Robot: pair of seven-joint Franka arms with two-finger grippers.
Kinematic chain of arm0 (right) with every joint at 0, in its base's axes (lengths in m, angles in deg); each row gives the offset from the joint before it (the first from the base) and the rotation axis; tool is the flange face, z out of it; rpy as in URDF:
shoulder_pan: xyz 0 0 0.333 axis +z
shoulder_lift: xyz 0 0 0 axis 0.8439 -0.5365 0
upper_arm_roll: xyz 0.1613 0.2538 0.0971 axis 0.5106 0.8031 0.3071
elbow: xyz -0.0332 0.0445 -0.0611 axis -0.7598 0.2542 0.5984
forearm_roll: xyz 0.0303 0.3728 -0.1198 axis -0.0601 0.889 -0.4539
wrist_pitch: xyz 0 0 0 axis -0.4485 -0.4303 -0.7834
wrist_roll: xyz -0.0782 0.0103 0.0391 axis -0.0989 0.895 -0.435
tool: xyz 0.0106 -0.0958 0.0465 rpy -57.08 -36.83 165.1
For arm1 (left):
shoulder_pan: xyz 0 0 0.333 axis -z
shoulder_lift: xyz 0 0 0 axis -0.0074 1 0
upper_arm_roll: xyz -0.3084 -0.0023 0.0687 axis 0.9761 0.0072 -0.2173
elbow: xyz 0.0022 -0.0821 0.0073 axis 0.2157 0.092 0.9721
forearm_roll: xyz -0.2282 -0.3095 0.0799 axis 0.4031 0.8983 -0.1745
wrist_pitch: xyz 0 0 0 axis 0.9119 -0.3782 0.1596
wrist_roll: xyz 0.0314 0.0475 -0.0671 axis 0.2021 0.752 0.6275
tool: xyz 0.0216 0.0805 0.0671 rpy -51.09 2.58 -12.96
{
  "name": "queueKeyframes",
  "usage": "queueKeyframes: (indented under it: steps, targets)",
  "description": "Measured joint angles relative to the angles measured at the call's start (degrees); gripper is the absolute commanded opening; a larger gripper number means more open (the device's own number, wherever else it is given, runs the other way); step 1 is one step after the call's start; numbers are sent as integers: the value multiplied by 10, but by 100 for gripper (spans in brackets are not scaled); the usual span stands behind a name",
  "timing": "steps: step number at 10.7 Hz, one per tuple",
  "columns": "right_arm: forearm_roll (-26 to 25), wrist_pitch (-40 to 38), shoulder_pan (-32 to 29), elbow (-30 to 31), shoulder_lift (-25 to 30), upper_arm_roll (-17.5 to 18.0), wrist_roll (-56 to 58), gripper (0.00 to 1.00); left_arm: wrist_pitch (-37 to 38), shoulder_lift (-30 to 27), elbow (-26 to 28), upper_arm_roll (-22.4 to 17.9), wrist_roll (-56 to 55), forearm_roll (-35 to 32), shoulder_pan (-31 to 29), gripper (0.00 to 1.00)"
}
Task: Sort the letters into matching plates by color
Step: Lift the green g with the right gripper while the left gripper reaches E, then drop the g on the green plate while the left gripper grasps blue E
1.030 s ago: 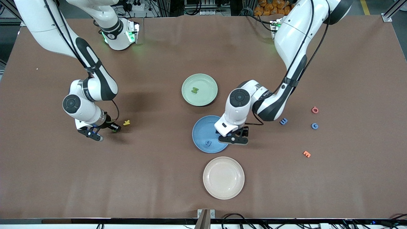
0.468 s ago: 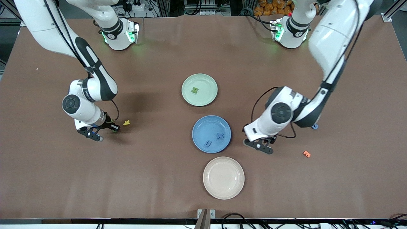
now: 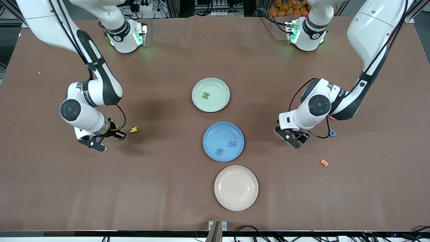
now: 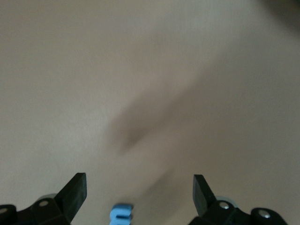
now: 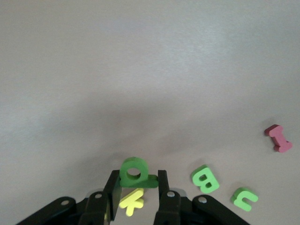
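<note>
Letters sit scattered over the bench [image 3: 168, 188]: a green looped letter [image 5: 136, 173] is pinched between the fingers of the right tool [image 5: 137, 192], which hangs low over the bench toward the right arm's end, just beside a yellow K [image 3: 134, 129]. Right wrist view shows the yellow K directly under the gripped letter, with a green B [image 5: 205, 179] and a green J [image 5: 243, 198] near it on the bench and a pink I [image 5: 279, 138] a little apart from those. Left tool [image 3: 293, 138] is spread wide and holds nothing, low over bare bench toward the left arm's end; a blue letter [image 4: 121, 213] lies on the bench between its fingers in the left wrist view, not touched. Blue plate [image 3: 215, 129] in mid-bench carries a blue X [image 3: 232, 143] and a blue 9 [image 3: 219, 151]. Mint green plate [image 3: 218, 101], farther from the front camera, carries one green letter [image 3: 205, 95]. Cream plate [image 3: 221, 198] lies nearest the camera. Another blue letter [image 3: 332, 133] lies just beside the left arm's wrist; an orange letter [image 3: 324, 162] lies nearer the camera. Surface is plain brown matting; aluminium framing and cables run along the edge where the arms' bases stand.
</note>
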Motion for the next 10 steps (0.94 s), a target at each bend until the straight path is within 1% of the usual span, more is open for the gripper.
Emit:
queueKeyframes:
  steps: [2,4,6,8,9,10]
  targets:
    - [0,-13,17,-5,8,0,-1,0,-3,-9,34,0,16,-44,-14,100]
    - [0,-49,20,-9,23,10,-2,0,-4,-14,53,0,55,-51,-36,100]
    - [2,-83,24,-9,46,28,-19,0,-15,-16,68,1,80,-52,-56,100]
    - [3,-91,28,-10,58,70,-82,0,-54,-16,92,1,90,-52,-69,100]
    - [3,-91,30,-10,59,94,-109,0,-67,-16,102,1,90,-52,-70,100]
    - [3,-93,34,-9,59,111,-132,0,-72,-16,106,1,90,-52,-71,100]
